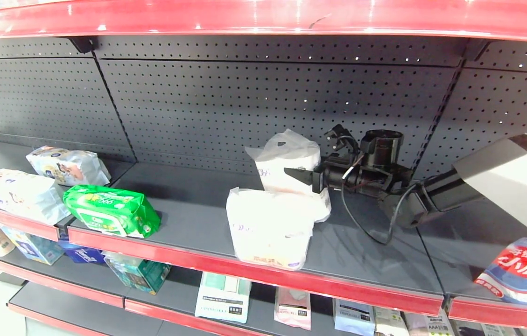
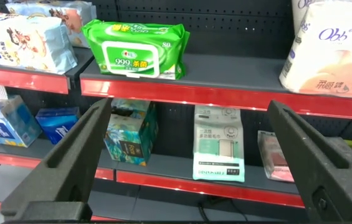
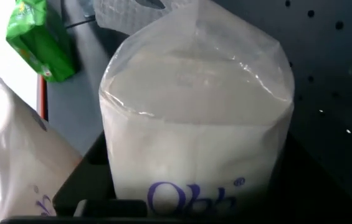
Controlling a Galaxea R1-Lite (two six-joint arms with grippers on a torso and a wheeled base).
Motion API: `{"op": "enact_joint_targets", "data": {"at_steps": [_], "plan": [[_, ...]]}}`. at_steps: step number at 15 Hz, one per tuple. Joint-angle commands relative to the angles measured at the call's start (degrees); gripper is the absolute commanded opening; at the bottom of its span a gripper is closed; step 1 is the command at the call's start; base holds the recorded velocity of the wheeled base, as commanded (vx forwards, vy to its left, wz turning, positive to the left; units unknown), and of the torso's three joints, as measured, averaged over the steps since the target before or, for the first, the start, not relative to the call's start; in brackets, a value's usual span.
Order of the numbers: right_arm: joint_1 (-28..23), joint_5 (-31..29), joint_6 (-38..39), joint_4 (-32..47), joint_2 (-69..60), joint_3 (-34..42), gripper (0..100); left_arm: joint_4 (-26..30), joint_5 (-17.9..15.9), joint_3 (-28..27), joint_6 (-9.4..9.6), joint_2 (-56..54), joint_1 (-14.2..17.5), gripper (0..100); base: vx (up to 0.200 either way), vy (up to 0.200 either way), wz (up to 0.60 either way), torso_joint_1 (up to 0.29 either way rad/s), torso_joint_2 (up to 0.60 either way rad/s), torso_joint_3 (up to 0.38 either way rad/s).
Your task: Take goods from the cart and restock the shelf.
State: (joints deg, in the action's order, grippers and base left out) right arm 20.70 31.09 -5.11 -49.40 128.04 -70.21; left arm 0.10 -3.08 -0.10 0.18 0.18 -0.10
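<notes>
Up on the pegboard-backed shelf (image 1: 188, 214), my right jaws pinch the tissue pack (image 1: 286, 158) at twelve o'clock; left jaws gape.

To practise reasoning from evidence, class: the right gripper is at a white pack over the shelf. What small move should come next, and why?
Probably straighten and lower the pack onto the shelf with the right gripper before letting go. The rear white pack it grips still seems tilted and raised, just behind the front white pack, so it doesn't look placed yet.
</notes>
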Motion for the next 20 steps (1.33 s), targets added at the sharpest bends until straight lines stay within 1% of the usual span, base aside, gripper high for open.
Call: {"op": "enact_joint_targets", "data": {"at_steps": [1, 4, 6, 8, 15, 20], "plan": [[-2.2, 0.2, -2.5, 0.5, 0.5, 2.5, 0, 0.0, 0.0, 0.0, -0.01, 0.0, 0.0, 100, 0.0, 0.0, 0.0, 0.0, 0.0, 0.0], [-6.1, 1.8, -8.3, 0.9, -0.8, 5.9, 0, 0.0, 0.0, 0.0, -0.01, 0.0, 0.0, 100, 0.0, 0.0, 0.0, 0.0, 0.0, 0.0], [-7.3, 2.0, -9.6, 1.0, -1.0, 6.0, 0, 0.0, 0.0, 0.0, -0.01, 0.0, 0.0, 100, 0.0, 0.0, 0.0, 0.0, 0.0, 0.0], [-8.6, 5.1, -10.3, 0.9, -1.5, 6.6, 0, 0.0, 0.0, 0.0, -0.01, 0.0, 0.0, 100, 0.0, 0.0, 0.0, 0.0, 0.0, 0.0], [-6.7, 11.9, -10.4, 0.5, -1.1, 6.8, 0, 0.0, 0.0, 0.0, -0.01, 0.0, 0.0, 100, 0.0, 0.0, 0.0, 0.0, 0.0, 0.0], [-3.4, 12.4, -10.3, 0.4, 0.2, 4.4, 0, 0.0, 0.0, 0.0, -0.01, 0.0, 0.0, 100, 0.0, 0.0, 0.0, 0.0, 0.0, 0.0]]}}
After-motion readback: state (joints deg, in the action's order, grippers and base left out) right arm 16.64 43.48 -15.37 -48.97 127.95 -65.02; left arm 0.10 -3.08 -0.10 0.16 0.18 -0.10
